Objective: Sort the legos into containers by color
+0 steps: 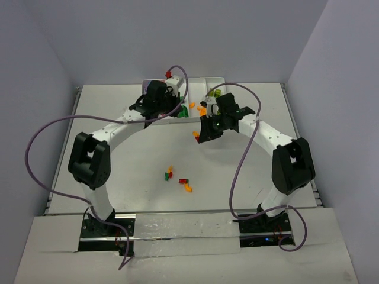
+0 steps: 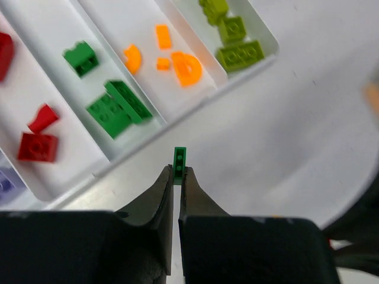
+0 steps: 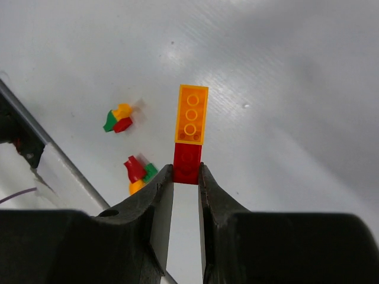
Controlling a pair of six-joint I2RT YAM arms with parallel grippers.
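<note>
5-lane white rectangular plastic tray (image 2: 142, 145) is mostly filled by colour (going by the left wrist view). From the left: a purple piece (image 2: 6, 183) at the edge, then small red plastic bricks (image 2: 37, 146), dark green plastic bricks (image 2: 115, 107), orange plastic pieces (image 2: 186, 68) and lime green plastic bricks (image 2: 240, 54). Left gripper (image 2: 179, 175) is pinched tight on 1 tiny dark green brick (image 2: 179, 160). It sticks out past the fingertips, just outside the tray's near rim, nearest the green and orange lanes, and is not dropped yet. Moving right, 2 loose mixed clumps of bricks (image 1: 168, 175) lie mid-table, well apart from both grippers, unsorted. Right gripper (image 3: 185, 176) is clamped on a red plastic brick (image 3: 187, 163) with a long orange brick (image 3: 193, 114) stuck to its far end. It is held over bare table near the tray. That pair likely needs splitting before sorting.
</note>
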